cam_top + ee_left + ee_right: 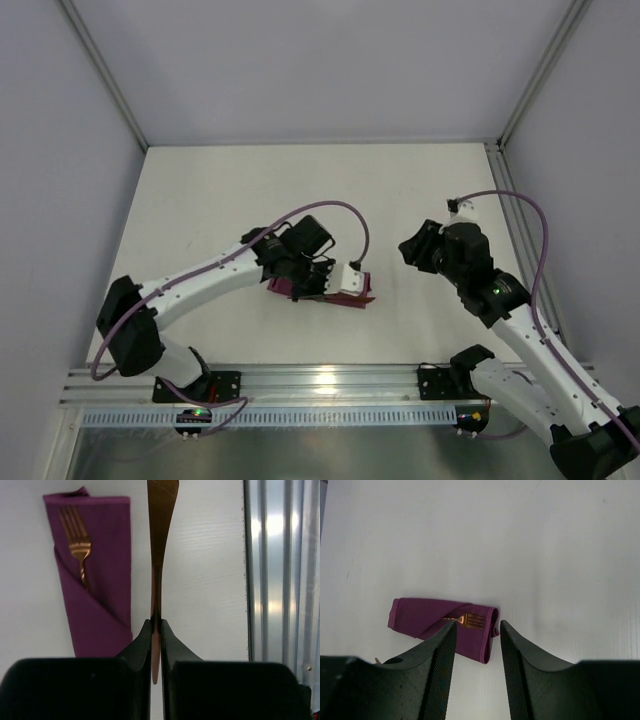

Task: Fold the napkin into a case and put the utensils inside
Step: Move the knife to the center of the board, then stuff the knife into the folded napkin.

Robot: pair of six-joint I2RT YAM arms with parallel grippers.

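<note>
While the left gripper clamps a copper utensil, the case just beside it, the right gripper stands with jaws apart.

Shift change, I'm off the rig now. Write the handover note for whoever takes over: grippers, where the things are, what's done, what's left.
Left gripper: shut on the second utensil, a slim copper piece, beside the case.
Right gripper: open, empty, clear of the case.
Case: the napkin is folded into a pouch and lies flat on the table.
Fork: tucked into the pocket, tines sticking out.
Done: the fold, and the fork is in.
Left: slide the held utensil into the pocket next to the fork, then release.
</note>
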